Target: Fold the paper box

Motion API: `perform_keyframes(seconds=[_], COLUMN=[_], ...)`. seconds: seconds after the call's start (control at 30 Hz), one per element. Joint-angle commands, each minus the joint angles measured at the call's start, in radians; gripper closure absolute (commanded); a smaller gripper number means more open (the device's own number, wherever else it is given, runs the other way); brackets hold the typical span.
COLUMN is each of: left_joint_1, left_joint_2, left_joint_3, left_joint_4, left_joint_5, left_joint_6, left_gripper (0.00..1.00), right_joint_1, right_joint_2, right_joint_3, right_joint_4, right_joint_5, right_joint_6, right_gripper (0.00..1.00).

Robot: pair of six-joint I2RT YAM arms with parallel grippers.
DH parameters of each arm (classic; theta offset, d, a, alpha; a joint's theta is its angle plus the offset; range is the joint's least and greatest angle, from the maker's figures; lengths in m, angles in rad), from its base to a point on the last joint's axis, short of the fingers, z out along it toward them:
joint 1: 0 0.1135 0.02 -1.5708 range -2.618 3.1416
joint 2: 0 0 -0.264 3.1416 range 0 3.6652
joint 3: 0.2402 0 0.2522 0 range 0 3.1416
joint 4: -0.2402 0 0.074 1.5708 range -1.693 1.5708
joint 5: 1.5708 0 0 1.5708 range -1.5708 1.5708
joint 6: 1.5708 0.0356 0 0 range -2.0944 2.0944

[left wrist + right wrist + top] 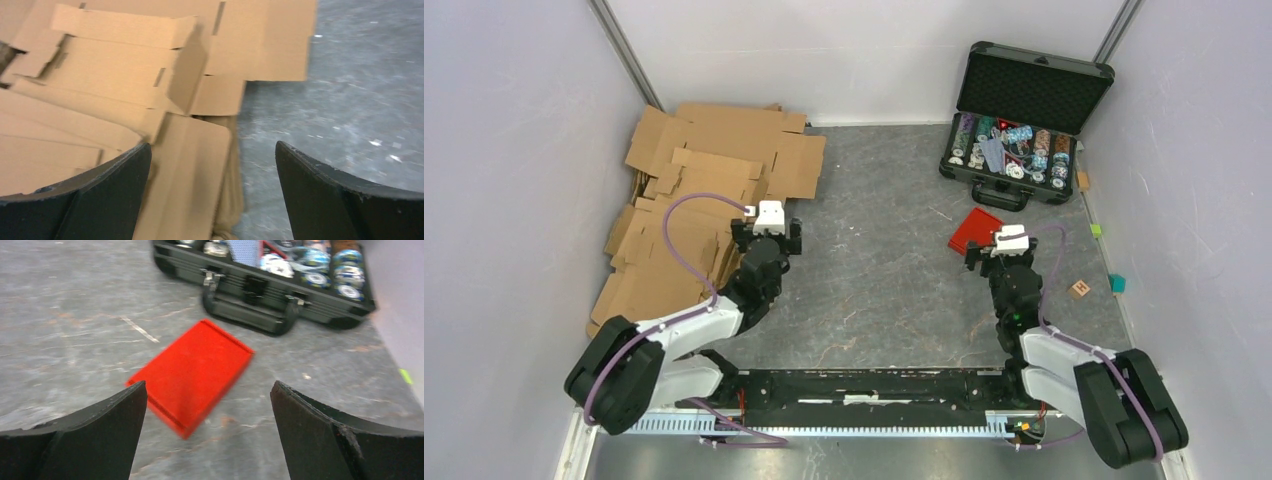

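Right gripper (208, 387): gaping wide before paper box (192, 370)
Left gripper (213, 145): gaping wide over cardboard sheets (115, 75)
Overhead only: poker-chip case (1014, 150) lid standing open

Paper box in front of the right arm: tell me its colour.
The paper box is plain bright red, clearest in the right wrist view.

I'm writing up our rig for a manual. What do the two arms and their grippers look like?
The left arm and right arm alternate black joint housings with white links, each with a white block at the wrist. A purple cable runs along each. The left gripper and right gripper have broad, curved black fingers, edges scuffed.
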Motion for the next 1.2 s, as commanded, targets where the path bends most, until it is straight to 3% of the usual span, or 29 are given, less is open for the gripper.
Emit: perform_keyframes(seconds=[0.0, 0.07, 0.17, 0.3, 0.4, 0.53, 0.63, 0.73, 0.77, 0.87, 1.17], left_joint_1=[0.095, 0.154, 0.208, 0.278, 0.285, 0.286, 0.289, 0.296, 0.301, 0.315, 0.364], left_joint_2=[0.044, 0.094, 0.086, 0.224, 0.267, 0.272, 0.282, 0.282, 0.287, 0.289, 0.288], left_joint_3=[-0.032, -0.096, -0.062, -0.102, -0.054, -0.109, -0.134, -0.124, -0.108, -0.091, -0.116], left_joint_4=[0.196, 0.380, 0.284, 0.448, 0.354, 0.463, 0.530, 0.504, 0.485, 0.447, 0.493], left_joint_5=[-0.043, 0.016, 0.043, 0.111, 0.194, 0.176, 0.181, 0.186, 0.178, 0.181, 0.189], left_joint_6=[0.146, 0.179, 0.172, 0.182, 0.198, 0.191, 0.193, 0.182, 0.173, 0.157, 0.096], left_gripper=[0.00, 0.00, 0.00, 0.01, 0.04, 0.05, 0.03, 0.02, 0.02, 0.03, 0.04], right_joint_1=[-0.095, -0.119, -0.128, -0.128, -0.127, -0.126, -0.120, -0.080, -0.078, -0.080, -0.093], right_joint_2=[0.063, 0.095, 0.111, 0.100, 0.091, 0.051, 0.190, 0.367, 0.389, 0.355, 0.365], right_joint_3=[-0.036, -0.040, -0.016, -0.043, -0.087, -0.193, -0.219, -0.265, -0.257, -0.161, -0.164], right_joint_4=[0.186, 0.229, 0.207, 0.244, 0.286, 0.383, 0.537, 0.823, 0.829, 0.575, 0.605], right_joint_5=[0.057, 0.044, 0.067, 0.071, 0.090, 0.075, 0.087, 0.185, 0.207, 0.242, 0.229], right_joint_6=[-0.095, -0.108, -0.144, -0.176, -0.180, -0.177, -0.182, -0.209, -0.206, -0.174, -0.170], right_gripper=[0.02, 0.02, 0.02, 0.02, 0.02, 0.02, 0.03, 0.02, 0.02, 0.02, 0.02])
